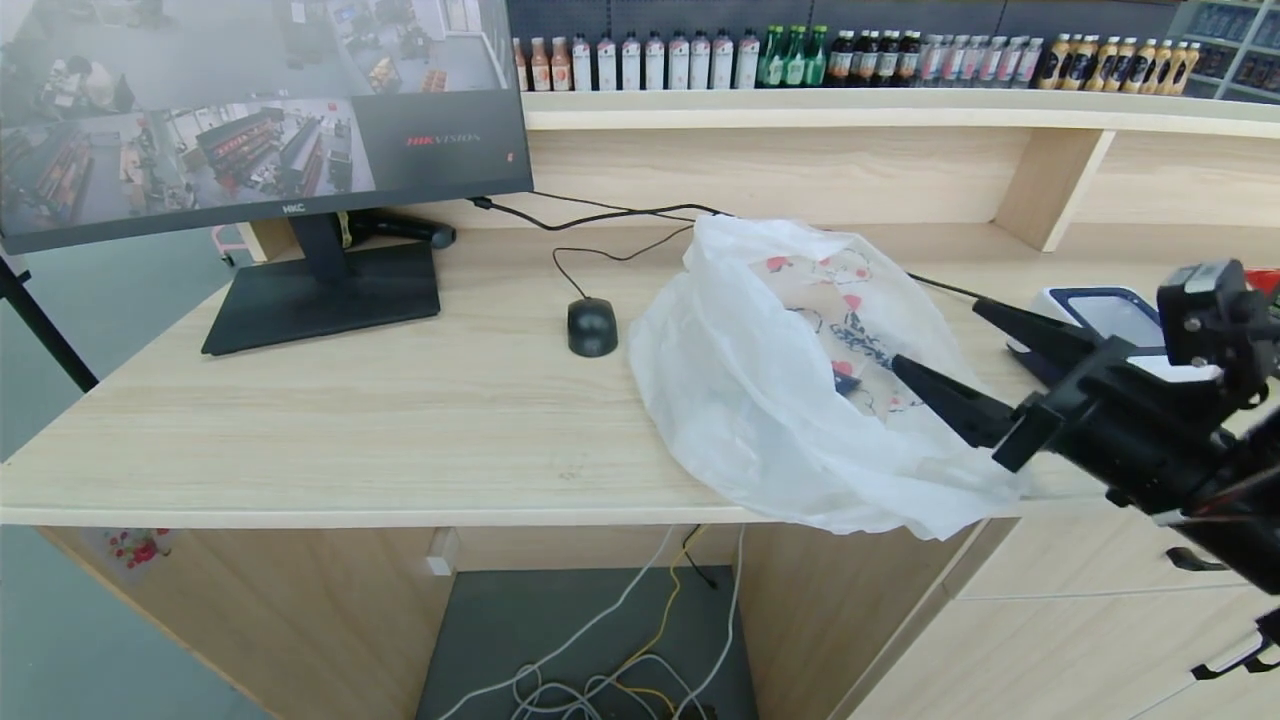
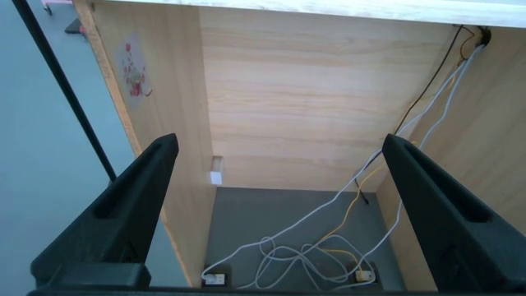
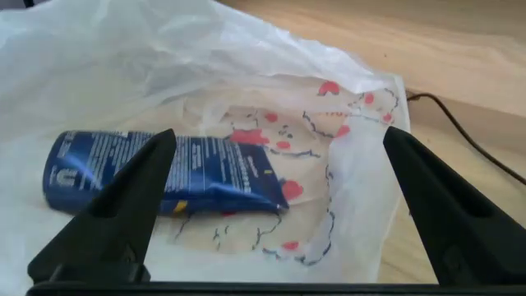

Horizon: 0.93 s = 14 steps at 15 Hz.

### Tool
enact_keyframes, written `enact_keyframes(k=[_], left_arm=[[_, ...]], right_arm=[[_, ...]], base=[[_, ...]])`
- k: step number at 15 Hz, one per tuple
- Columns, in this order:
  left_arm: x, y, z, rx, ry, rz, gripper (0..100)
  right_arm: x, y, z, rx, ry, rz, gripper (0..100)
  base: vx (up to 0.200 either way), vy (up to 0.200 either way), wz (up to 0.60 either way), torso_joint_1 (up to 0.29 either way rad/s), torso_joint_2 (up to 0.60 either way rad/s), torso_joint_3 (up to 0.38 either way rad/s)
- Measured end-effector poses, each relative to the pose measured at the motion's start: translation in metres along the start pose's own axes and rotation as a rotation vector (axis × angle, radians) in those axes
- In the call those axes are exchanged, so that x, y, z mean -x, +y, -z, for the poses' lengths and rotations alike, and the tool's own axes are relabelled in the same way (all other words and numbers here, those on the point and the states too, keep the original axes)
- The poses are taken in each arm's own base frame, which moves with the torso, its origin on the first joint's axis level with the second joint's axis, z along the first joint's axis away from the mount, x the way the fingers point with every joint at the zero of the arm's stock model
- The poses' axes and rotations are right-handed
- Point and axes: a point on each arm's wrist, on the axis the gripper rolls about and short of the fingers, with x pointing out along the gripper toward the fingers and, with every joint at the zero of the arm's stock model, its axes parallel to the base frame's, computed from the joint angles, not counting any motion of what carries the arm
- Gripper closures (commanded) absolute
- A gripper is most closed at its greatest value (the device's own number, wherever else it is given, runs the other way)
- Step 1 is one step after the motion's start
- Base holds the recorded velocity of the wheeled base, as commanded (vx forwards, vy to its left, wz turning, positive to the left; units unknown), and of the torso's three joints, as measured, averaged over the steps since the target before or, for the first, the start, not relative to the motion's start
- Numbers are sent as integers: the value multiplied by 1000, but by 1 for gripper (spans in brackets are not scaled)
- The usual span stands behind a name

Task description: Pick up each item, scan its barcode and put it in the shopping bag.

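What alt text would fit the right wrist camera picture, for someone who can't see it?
A blue packet lies inside a white plastic shopping bag with red and dark print, framed by the two black fingers of the open right gripper. The bag sits on a pale wooden counter, with a dark cable beside it.

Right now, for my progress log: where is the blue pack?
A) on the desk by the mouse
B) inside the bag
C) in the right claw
B: the blue pack lies inside the bag, while the right claw is open, holding nothing.
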Motion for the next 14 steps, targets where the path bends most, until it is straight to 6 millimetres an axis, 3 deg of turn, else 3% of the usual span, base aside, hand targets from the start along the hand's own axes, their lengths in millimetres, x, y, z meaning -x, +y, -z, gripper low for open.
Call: enact_keyframes(k=[2, 4, 7, 11, 14], left_arm=[[0, 0, 0, 18, -1, 0, 0], [0, 0, 0, 20, -1, 0, 0], [0, 0, 0, 20, -2, 0, 0], [0, 0, 0, 20, -1, -1, 0], [0, 0, 0, 20, -1, 0, 0]], right_arm=[[22, 10, 1, 11, 23, 27, 0], [31, 13, -1, 35, 21, 62, 0], [41, 16, 1, 145, 42, 122, 0], [57, 21, 4, 141, 60, 147, 0], [55, 19, -6, 134, 14, 175, 0]], base=[[0, -100, 0, 1, 1, 1], [0, -200, 0, 5, 7, 5], [0, -200, 0, 1, 1, 6], [0, -200, 0, 6, 4, 1], [0, -200, 0, 4, -1, 4]])
